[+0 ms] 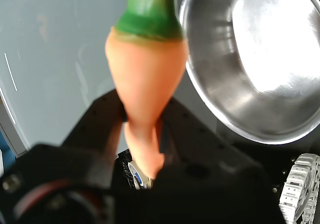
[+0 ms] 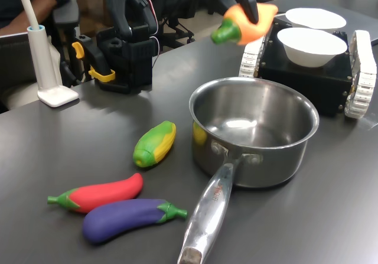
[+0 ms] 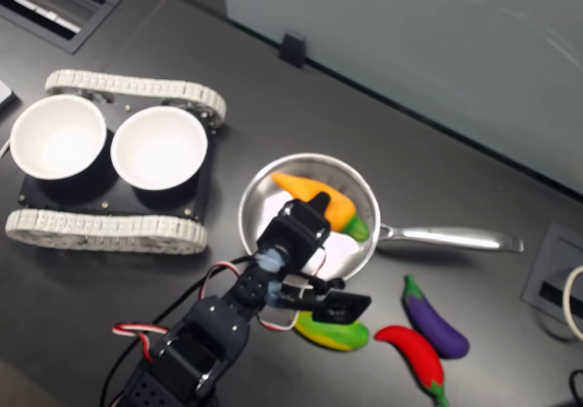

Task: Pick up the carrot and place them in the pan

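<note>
One pincer (image 1: 142,149) is at work, pinching the carrot (image 1: 147,78) around its middle, so the fat orange body and green stem stick out ahead of the arm in the wrist view. In the first exterior view the carrot (image 2: 245,23) hangs in the air, clear of the worktop (image 2: 331,205), above the far rim of the pan (image 2: 254,131). From overhead in the second exterior view, the carrot (image 3: 319,204) lies across the open mouth of the pan (image 3: 264,202), stem toward the second exterior view's right, near where the long handle (image 3: 451,238) joins.

Judging by this, the carry step is nearly done and the release is the step in hand. The next move calls for lowering the carrot a little toward the steel bottom and then parting the pincer, keeping the load over the middle so it does not strike the rim.

Outward on the worktop, the corn toy (image 2: 155,143) sits just left of the pan in the first exterior view, with the red chilli (image 2: 97,194) and the purple aubergine (image 2: 130,215) nearer. Two white bowls (image 2: 311,45) rest on a tracked black base (image 2: 307,78) at the far right.
</note>
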You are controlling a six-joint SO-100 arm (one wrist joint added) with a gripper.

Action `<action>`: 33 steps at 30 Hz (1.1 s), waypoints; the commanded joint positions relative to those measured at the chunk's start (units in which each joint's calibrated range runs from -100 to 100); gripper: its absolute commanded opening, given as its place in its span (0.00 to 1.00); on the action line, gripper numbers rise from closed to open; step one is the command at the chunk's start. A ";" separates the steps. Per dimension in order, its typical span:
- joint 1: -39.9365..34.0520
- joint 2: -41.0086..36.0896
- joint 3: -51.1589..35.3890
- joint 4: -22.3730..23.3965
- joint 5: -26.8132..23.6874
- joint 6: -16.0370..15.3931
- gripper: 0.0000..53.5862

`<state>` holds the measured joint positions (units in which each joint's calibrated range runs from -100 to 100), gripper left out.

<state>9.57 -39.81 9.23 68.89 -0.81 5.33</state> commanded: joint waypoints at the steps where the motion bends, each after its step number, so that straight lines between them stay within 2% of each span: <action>1: -1.89 -0.55 0.26 -4.11 -0.59 1.48 0.00; 12: -2.92 -0.89 10.08 -9.66 -0.63 2.15 0.00; 16: -3.26 -0.89 12.17 -10.68 -0.59 3.16 0.00; 28: -3.03 -1.39 18.44 -13.75 -0.10 3.25 0.00; 31: -3.15 -1.48 19.07 -14.01 -0.10 3.25 0.04; 33: -3.15 -1.48 19.07 -14.01 -0.20 3.25 0.11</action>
<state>6.49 -39.23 29.95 58.10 -1.34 7.81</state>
